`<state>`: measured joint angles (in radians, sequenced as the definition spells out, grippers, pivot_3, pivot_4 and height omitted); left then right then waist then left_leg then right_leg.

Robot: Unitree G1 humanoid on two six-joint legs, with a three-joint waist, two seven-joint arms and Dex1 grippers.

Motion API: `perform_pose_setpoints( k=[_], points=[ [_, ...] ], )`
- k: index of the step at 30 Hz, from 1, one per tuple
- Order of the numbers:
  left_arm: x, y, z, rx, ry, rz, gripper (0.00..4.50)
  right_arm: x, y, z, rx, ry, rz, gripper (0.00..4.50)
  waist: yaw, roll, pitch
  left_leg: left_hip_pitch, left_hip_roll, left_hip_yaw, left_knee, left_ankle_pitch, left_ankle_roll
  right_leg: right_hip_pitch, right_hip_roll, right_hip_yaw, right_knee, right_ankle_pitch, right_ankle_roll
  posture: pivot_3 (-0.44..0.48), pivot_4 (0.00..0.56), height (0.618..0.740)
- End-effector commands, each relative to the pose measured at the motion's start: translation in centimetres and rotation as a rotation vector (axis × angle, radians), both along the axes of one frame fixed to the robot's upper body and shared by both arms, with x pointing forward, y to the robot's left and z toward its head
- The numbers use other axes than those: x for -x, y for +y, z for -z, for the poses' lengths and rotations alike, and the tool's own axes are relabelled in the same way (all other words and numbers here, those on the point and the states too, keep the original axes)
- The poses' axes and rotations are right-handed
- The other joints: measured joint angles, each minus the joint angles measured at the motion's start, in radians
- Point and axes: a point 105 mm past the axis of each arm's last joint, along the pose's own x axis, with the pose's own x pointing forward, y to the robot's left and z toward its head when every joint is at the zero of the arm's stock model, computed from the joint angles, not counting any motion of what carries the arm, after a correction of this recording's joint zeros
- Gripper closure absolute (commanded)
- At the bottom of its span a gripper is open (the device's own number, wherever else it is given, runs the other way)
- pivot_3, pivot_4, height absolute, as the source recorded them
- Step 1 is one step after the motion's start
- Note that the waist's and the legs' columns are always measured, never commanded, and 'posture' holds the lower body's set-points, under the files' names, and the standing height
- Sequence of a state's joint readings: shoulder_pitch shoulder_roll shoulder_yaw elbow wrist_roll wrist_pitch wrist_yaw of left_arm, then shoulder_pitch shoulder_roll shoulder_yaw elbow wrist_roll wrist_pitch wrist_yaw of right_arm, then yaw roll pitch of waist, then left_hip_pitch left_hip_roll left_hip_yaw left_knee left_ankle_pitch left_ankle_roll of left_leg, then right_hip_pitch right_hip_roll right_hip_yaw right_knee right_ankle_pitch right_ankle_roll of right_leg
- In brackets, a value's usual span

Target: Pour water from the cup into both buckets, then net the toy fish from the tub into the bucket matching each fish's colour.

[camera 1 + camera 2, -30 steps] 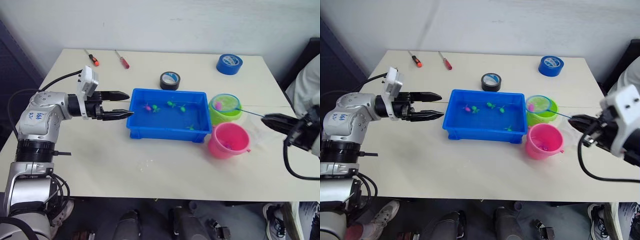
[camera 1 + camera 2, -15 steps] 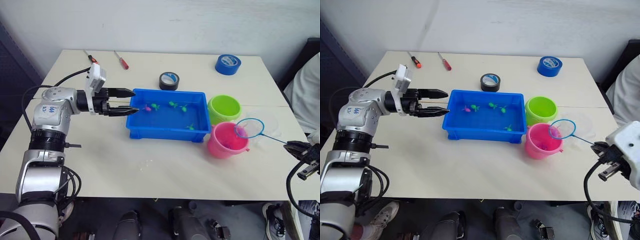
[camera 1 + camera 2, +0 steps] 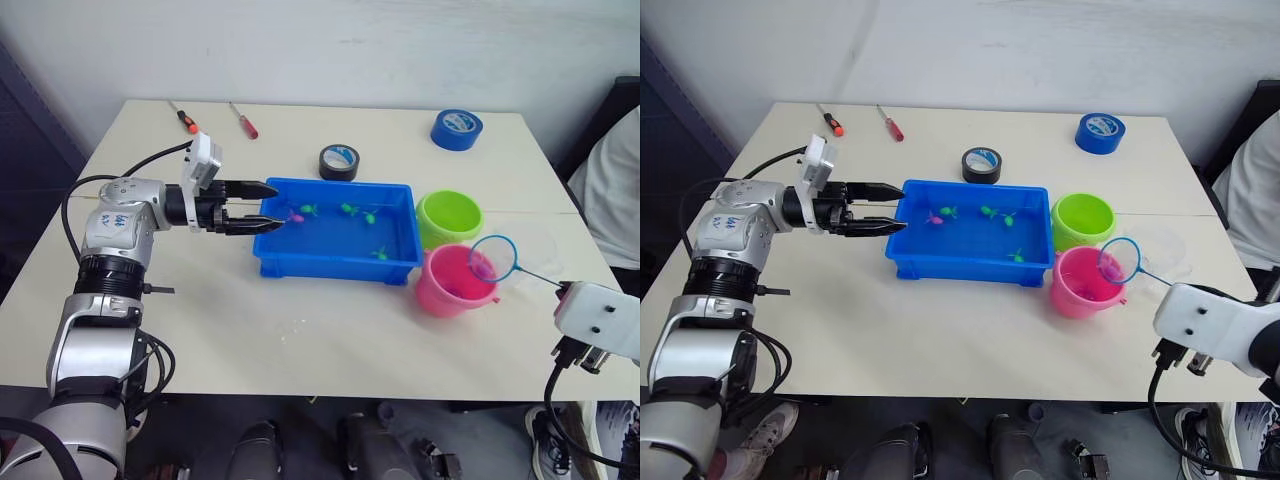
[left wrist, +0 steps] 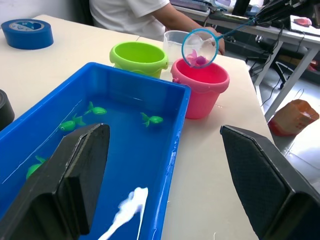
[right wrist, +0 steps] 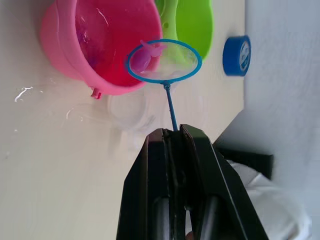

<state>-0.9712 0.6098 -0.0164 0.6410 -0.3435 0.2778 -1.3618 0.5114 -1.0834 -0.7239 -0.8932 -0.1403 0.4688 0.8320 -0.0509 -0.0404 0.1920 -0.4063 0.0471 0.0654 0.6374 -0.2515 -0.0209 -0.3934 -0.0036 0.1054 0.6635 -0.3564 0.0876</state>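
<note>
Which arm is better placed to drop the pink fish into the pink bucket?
The right. Its gripper is shut on the net, which carries a pink fish at the pink bucket rim. The left gripper, open, is at the tub.

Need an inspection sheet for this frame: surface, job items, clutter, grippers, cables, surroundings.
Surface: pale table, a few wet spots in front of the tub.
Job's things: blue tub holds water, green fish and one pink fish; green bucket and pink bucket stand right of it, clear cup beside them; net over the pink bucket's rim with a pink fish in it.
Clutter: two screwdrivers, black tape roll, blue tape roll.
Grippers: left gripper open at the tub's left end; right gripper shut on the net handle.
Cables: black cable at the right arm.
Surroundings: a person in white at the right edge.
</note>
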Motion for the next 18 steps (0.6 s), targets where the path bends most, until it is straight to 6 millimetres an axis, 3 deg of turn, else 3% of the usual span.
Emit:
perform_pose_setpoints(
  k=[1,18],
  points=[
    [0.1,0.0,-1.4,0.01,-0.055,0.01,0.63,0.4,2.0,-0.2,0.174,-0.027,-0.131,4.5,0.002,0.0,0.0,0.0,0.0,0.0,0.0,0.0,0.0,0.0,0.0,0.0,0.0,0.0,0.0,0.0,0.15,0.734],
    [0.4,0.1,-1.2,0.015,-0.061,0.026,0.63,0.4,1.9,1.8,0.466,-0.182,-0.149,4.5,0.005,0.0,0.0,0.0,0.0,0.001,0.011,-0.001,0.0,0.001,0.001,0.0,0.009,0.0,0.0,0.0,0.15,0.734]
  ],
)
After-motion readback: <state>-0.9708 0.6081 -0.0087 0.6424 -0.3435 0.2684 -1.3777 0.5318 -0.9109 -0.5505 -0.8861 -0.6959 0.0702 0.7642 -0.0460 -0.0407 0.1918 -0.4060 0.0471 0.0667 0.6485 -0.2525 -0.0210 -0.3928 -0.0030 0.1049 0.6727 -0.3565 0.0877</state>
